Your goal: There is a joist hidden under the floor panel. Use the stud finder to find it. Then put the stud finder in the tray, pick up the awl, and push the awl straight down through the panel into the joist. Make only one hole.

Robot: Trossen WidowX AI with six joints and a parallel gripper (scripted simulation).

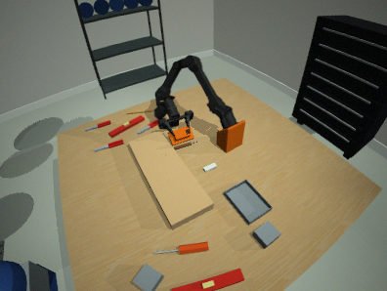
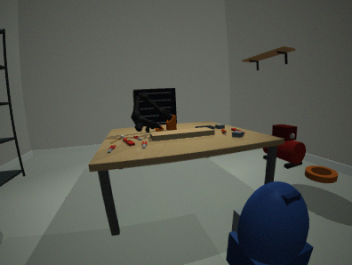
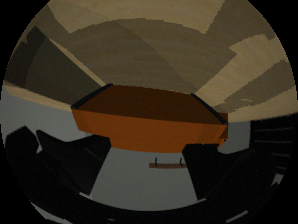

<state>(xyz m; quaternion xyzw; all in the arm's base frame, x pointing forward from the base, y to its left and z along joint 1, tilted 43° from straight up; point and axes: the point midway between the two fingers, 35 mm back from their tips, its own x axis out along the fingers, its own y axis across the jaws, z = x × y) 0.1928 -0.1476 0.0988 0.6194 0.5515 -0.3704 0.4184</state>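
My gripper (image 1: 181,130) (image 3: 148,136) is shut on the orange stud finder (image 1: 179,140) (image 3: 150,132), which has a dark display on top and spans the gap between the fingers. It is at the far end of the pale floor panel (image 1: 171,181) (image 2: 182,134); whether it touches the panel is hard to tell. A thin brown-handled tool, apparently the awl (image 1: 183,145), lies just in front of the stud finder, partly hidden. The grey tray (image 1: 268,208) stands right of the panel and looks empty. The joist is not visible.
An orange block (image 1: 231,137) stands at the arm's base. A small white block (image 1: 209,167) lies between panel and tray. A grey block (image 1: 267,234), an orange screwdriver (image 1: 193,248) and a red level (image 1: 230,278) are near the front. Several red-handled tools lie at the far left.
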